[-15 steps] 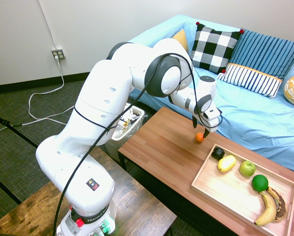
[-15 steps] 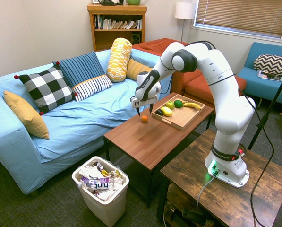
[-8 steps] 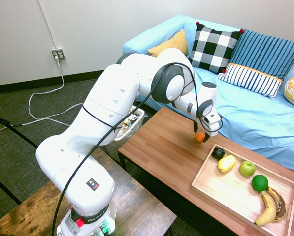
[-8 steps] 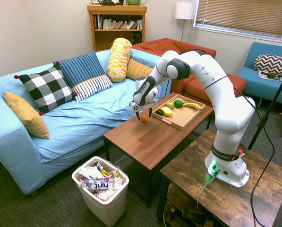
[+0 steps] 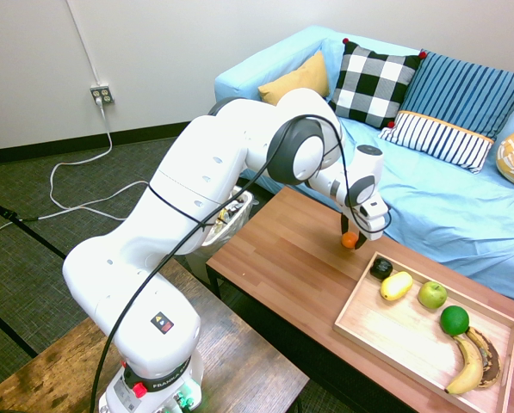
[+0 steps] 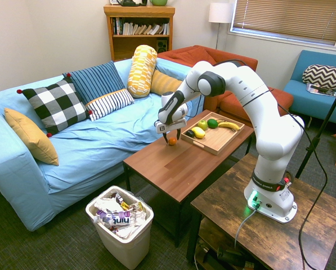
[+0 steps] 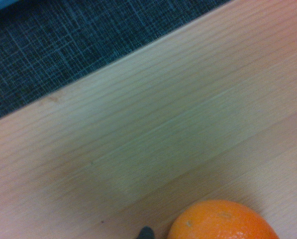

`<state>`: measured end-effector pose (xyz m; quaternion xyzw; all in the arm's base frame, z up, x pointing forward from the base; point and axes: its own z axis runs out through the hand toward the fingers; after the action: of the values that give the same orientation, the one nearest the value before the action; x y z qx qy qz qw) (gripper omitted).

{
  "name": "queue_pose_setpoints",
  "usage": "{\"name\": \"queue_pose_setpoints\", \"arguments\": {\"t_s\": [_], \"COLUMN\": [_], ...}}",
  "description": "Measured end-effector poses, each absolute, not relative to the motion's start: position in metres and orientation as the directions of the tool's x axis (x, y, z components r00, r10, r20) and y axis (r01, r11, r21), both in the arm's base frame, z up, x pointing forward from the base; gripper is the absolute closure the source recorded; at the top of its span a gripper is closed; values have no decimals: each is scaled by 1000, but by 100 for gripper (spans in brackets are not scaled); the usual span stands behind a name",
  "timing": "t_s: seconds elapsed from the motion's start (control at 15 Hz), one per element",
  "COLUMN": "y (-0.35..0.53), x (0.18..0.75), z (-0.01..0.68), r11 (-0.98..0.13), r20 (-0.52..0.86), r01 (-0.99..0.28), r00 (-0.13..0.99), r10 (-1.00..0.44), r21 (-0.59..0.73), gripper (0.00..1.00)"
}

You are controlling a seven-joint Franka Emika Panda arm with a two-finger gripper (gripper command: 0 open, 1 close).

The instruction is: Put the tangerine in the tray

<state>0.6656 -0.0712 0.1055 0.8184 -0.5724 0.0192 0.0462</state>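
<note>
One tangerine [image 5: 349,241] is sitting beside one tray [image 5: 394,331], and the gripper [image 5: 350,234], now lower, is closing around it

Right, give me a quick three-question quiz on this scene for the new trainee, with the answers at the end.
1. True or false: the tangerine already lies in the tray.
2. Where is the gripper? A) above the banana; B) down at the tangerine, on the table; C) over the sofa.
3. Which green fruit in the tray lies nearer the lemon: the apple or the lime?

Key
1. False: it sits on the table, just outside the tray's end.
2. B.
3. The apple.
</note>
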Motion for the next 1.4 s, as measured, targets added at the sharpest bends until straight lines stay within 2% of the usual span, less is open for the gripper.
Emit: {"name": "queue_pose_setpoints", "arguments": {"t_s": [0.4, 0.73, 1.0, 1.4], "y": [-74, -105, -188, -312], "x": [669, 665, 626, 539], "z": [118, 215, 264, 221], "r11": [-354, -337, -250, -86], "r20": [78, 99, 169, 216], "r01": [-934, -941, -967, -987], "r00": [357, 338, 255, 113], "r10": [-931, -936, -952, -970], "r21": [46, 24, 50, 133], "gripper": [100, 100, 100, 100]}}
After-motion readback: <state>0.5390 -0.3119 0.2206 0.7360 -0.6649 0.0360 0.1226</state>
